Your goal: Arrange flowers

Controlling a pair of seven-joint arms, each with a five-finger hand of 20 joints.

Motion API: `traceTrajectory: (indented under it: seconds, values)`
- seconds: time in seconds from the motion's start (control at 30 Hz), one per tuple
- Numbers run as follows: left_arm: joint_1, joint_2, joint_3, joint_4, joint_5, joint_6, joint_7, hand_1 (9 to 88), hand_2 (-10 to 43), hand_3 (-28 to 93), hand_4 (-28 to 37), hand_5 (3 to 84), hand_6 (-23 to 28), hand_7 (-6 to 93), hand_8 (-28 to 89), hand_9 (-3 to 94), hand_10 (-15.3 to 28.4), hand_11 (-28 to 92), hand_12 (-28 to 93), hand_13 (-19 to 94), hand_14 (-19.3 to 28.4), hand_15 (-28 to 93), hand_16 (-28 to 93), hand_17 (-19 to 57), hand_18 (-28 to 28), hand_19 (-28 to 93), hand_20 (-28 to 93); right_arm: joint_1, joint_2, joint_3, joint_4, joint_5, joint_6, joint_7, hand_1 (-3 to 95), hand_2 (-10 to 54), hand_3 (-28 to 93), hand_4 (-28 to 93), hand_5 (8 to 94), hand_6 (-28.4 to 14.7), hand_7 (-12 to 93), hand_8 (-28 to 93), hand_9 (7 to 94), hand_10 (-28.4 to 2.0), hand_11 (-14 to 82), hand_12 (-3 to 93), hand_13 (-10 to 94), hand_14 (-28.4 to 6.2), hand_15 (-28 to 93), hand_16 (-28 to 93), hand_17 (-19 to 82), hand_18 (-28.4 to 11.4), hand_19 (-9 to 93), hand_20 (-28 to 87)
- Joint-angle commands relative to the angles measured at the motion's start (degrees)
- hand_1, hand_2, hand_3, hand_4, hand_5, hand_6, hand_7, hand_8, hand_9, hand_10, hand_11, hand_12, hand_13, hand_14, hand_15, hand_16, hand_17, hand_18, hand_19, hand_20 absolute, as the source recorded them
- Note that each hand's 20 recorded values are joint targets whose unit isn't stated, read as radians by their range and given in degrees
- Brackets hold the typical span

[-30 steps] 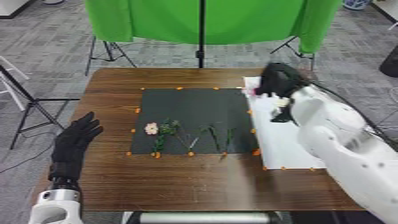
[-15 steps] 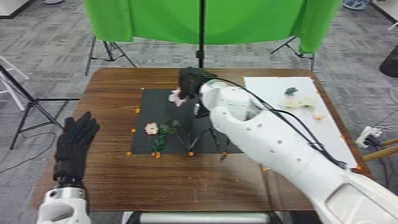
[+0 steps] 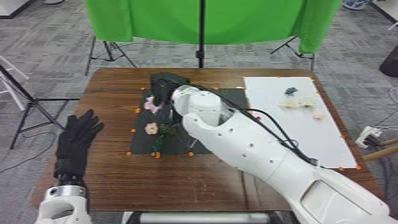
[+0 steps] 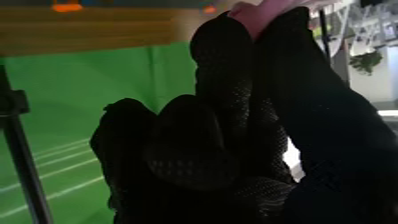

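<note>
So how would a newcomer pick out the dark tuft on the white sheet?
On the brown table, find the white sheet on the robot's right. Toward its far end lies a small, dark green tuft. Just nearer the robot sit pale cream blooms; its dark colour sets it apart from them.

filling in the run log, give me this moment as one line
right hand: pinching pink flower at black mat's left side | left hand: open, table's left side | pale flowers: on white sheet
</note>
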Motion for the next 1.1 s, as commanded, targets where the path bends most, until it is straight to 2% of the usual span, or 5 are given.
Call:
traceTrajectory:
  seconds: [0.03,0.57,0.93,1.0,1.1]
  values:
    - [0.8,-0.25,0.02,0.26,-0.13,-0.79,-0.14,18.2,24.8,53,-28.3,37.8,10.4,4.2,-7,34.9,15.8,13,0,28,17.9,22,-4,2.9,13.1,13,18,-0.7,0.6,-0.1,1.7,-1.7,-0.7,0.0,56.6,-9.5,59,-19,81.6,1.0,24,10,86.8,-9.7,36.7,37.3,88,-2.6,68,34,66,-12.0,93,65]
    - [0.5,-0.35,0.04,0.33,0.08,-1.01,-0.92,17.7,19.4,54,-28.3,37.7,10.3,3.9,-7,34.9,15.7,13,1,28,18.3,24,-4,2.5,13.4,14,18,-1.1,1.5,0.8,2.6,-3.9,-3.0,-0.6,51.5,-9.5,57,-18,75.8,0.4,21,7,82.7,-10.9,39.7,32.3,86,-3.2,68,34,65,-12.3,93,64]
    - [1.1,-0.75,-0.53,0.03,0.17,-0.77,-1.56,18.1,19.6,54,-28.3,37.4,10.2,3.9,-7,35.3,15.4,14,2,28,18.5,25,-4,2.3,13.6,14,18,-1.3,2.7,1.3,1.8,-5.9,-4.5,-1.3,42.5,-9.5,67,-21,71.0,0.5,19,0,79.7,-10.9,41.3,29.5,85,-3.5,68,34,64,-12.1,93,64]
    - [1.2,-0.83,-0.52,-0.02,0.11,-0.9,-1.67,17.8,19.3,55,-28.3,37.3,10.2,3.9,-7,35.4,15.5,14,2,28,18.5,25,-3,2.2,13.6,14,18,-1.2,3.3,1.7,1.0,-5.3,-4.1,-1.1,40.3,-9.5,69,-22,70.1,0.6,19,-9,79.0,-11.2,41.3,29.4,85,-3.6,68,34,64,-12.2,93,64]
    - [1.4,-1.25,-0.6,-0.16,0.41,-1.51,-1.95,18.1,19.0,55,-28.3,37.2,10.1,3.9,-7,35.5,15.4,14,2,29,18.5,25,-3,2.1,13.8,15,19,-1.5,7.0,3.4,-4.0,-3.9,-3.5,-0.2,38.8,-9.5,68,-22,68.1,0.6,19,-10,78.0,-12.0,40.3,29.1,84,-4.0,68,34,63,-12.5,93,63]
